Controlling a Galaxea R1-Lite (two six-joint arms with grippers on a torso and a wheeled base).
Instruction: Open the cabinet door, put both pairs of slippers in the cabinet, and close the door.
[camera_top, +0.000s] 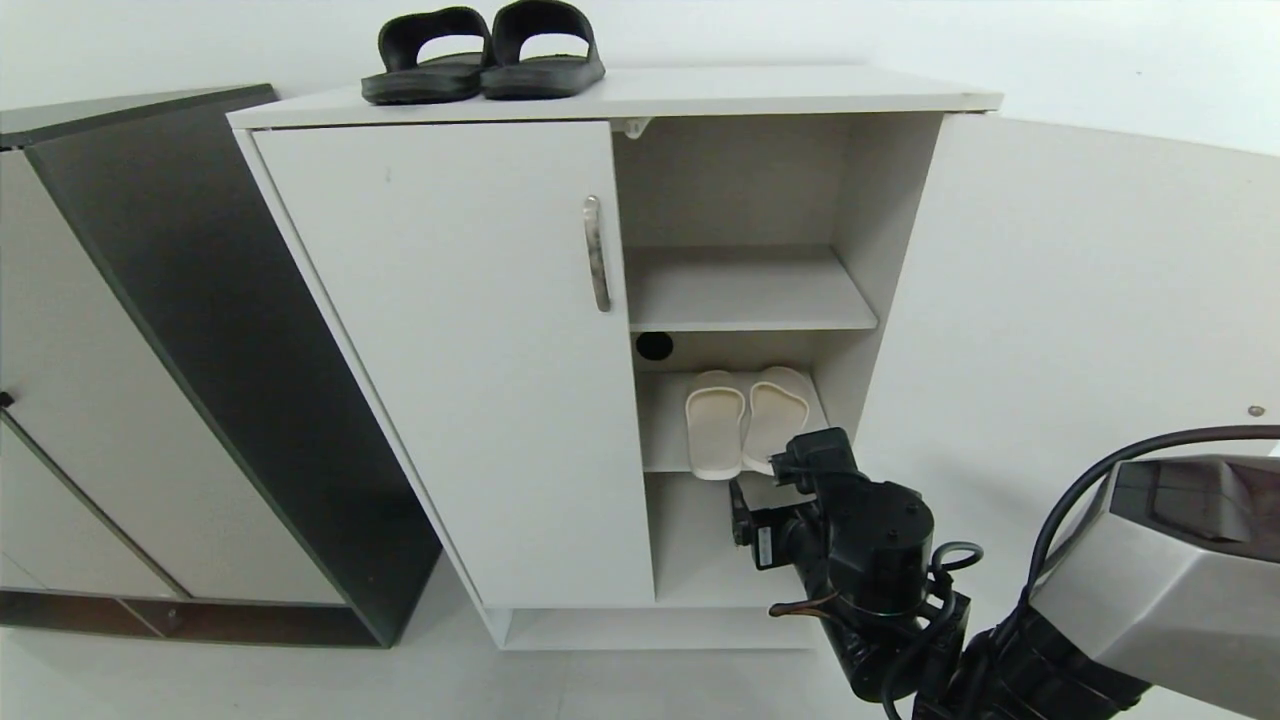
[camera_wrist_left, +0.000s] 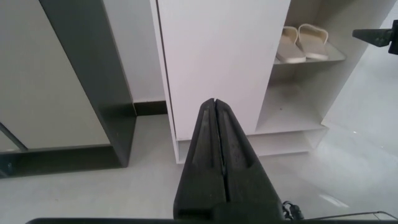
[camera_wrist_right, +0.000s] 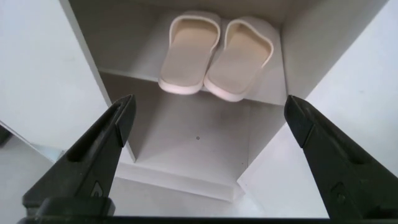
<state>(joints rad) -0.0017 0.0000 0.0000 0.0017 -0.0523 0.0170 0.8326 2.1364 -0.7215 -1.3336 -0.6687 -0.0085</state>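
In the middle of the head view, a white cabinet (camera_top: 750, 95) with two doors. On the left half, a shut door (camera_top: 450, 350) with a silver handle (camera_top: 596, 253). On the right, an open door (camera_top: 1050, 300), swung wide out toward the right edge of the frame. Inside the open half, a few shelves. On the middle shelf (camera_top: 660, 440), a pair of cream slippers (camera_top: 745, 420), side by side. Up at the top of the frame, left of the middle, a pair of black slippers (camera_top: 485, 55) on the roof of the cabinet, side by side and touching.

Low down and right of the middle, the right gripper (camera_wrist_right: 209, 102). Wide open, with nothing in it. Just in front of the open half, a little below the cream slippers and not touching them. In the right wrist view, both black fingers (camera_wrist_right: 102, 146) spread far apart, with the cream slippers beyond them.

In the left wrist view, the left gripper (camera_wrist_left: 214, 102). Closed tight, with nothing in it. Pointed at the low part of the shut door, well apart from it.

At the left of the head view, a dark cupboard (camera_top: 230, 350) just beside the white cabinet.
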